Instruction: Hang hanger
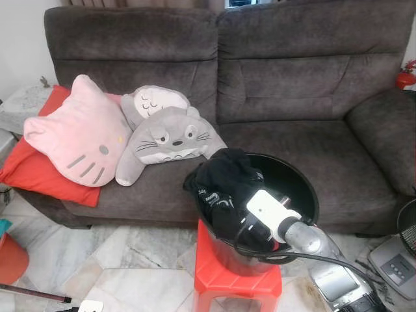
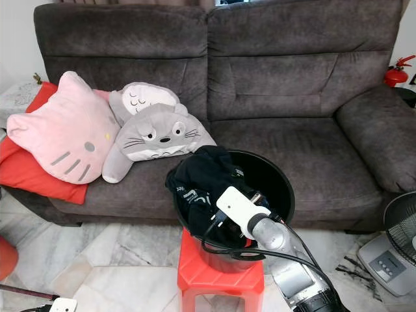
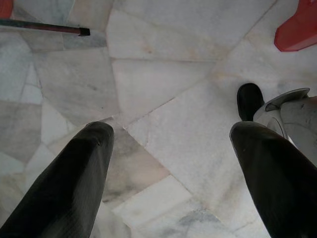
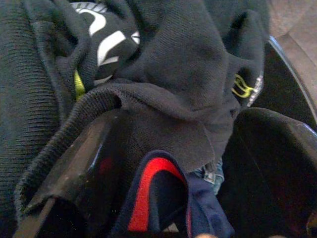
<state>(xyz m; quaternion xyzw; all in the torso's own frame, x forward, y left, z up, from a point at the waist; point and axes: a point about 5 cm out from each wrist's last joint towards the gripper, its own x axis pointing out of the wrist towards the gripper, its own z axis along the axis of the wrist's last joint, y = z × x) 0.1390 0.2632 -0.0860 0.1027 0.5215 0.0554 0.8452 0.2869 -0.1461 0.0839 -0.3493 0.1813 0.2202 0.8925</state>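
Against the back wall, sofa (image 1: 260, 97): dark grey-brown two-seater spanning nearly the whole head views, with its seat just behind the bucket.
Floor (image 3: 163, 84): pale marble in irregular slabs; a thin dark rod (image 3: 42, 27) lies on it.
Red cushion (image 1: 39, 172): lies flat at the robot's left end of the sofa seat, under the pink pillow.
Cat-face pillow (image 1: 78, 133): pink, with whiskers and a yellow nose, leaning on the red cushion.
Grey plush (image 1: 166, 133): a round-eared cartoon creature beside the pink pillow, touching it, with a second like cushion behind.
Bucket (image 1: 296, 179): black and round, standing on the red plastic stool (image 1: 234, 276) in front of the sofa.
Black garment (image 1: 224, 175): knit fabric with white lettering, heaped in the bucket and spilling over its rim on the robot's left.
Fan (image 2: 400, 244): grey base and part of a grille at the robot's far right on the floor.
Right end effector (image 4: 163, 168): reaching down into the bucket; fingers spread open over the dark knit cloth, with a navy and red fabric between them. They are not gripping.
Left end effector (image 3: 173, 168): hanging low over the marble floor, fingers (image 3: 74, 173) spread wide, nothing between them.
Hanger: no hanger can be made out among the clothes.
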